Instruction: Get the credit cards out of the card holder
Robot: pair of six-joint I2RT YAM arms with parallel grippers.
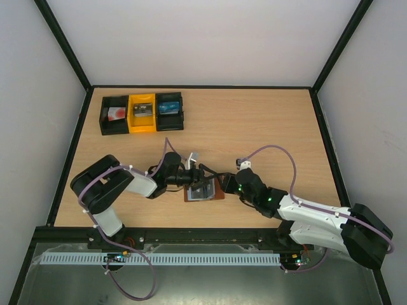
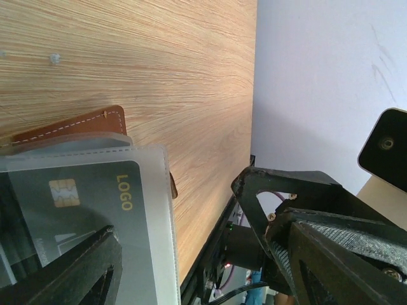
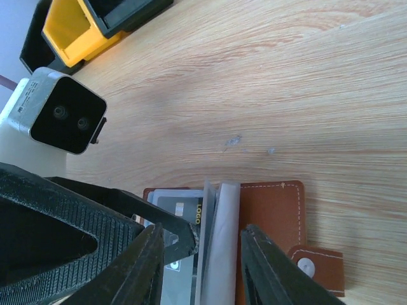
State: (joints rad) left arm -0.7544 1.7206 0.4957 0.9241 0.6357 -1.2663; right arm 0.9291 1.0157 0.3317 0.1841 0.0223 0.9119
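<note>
Card holder (image 3: 270, 216) lies where both arms meet, left gripper (image 2: 175, 213) and right gripper (image 3: 202, 234) spread apart.

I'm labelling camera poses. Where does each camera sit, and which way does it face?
Top external: above and behind, facing down on the wooden table; left arm and right arm show.
Left wrist: on the left arm, facing the dark grey plastic LOGO card; its claw fingers show.
Right wrist: on the right arm, facing the open brown leather card holder; its fingers show.
Both wrist views share that card.
</note>
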